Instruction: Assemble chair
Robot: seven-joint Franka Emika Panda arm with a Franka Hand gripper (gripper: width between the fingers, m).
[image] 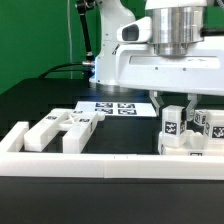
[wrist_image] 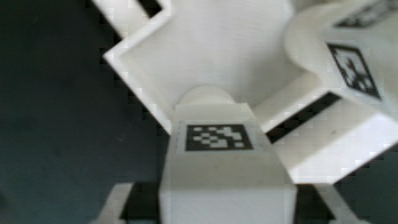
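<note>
The chair is loose white blocky parts with black-and-white tags. My gripper (image: pixel 174 110) reaches down at the exterior view's right and is shut on an upright white tagged part (image: pixel 170 127). In the wrist view that part (wrist_image: pixel 219 150) fills the gap between the two fingers (wrist_image: pixel 125 198), its tag facing the camera. More tagged parts (image: pixel 207 126) stand right beside it. In the wrist view a white angled piece (wrist_image: pixel 178 60) and another tagged piece (wrist_image: pixel 349 55) lie beyond it. Further chair parts (image: pixel 62 128) lie at the exterior view's left.
A long low white border rail (image: pixel 110 163) runs along the front, with a raised end (image: pixel 14 138) at the exterior view's left. The marker board (image: pixel 114 106) lies flat behind the parts. The arm's white body (image: pixel 160 60) hangs above the right side.
</note>
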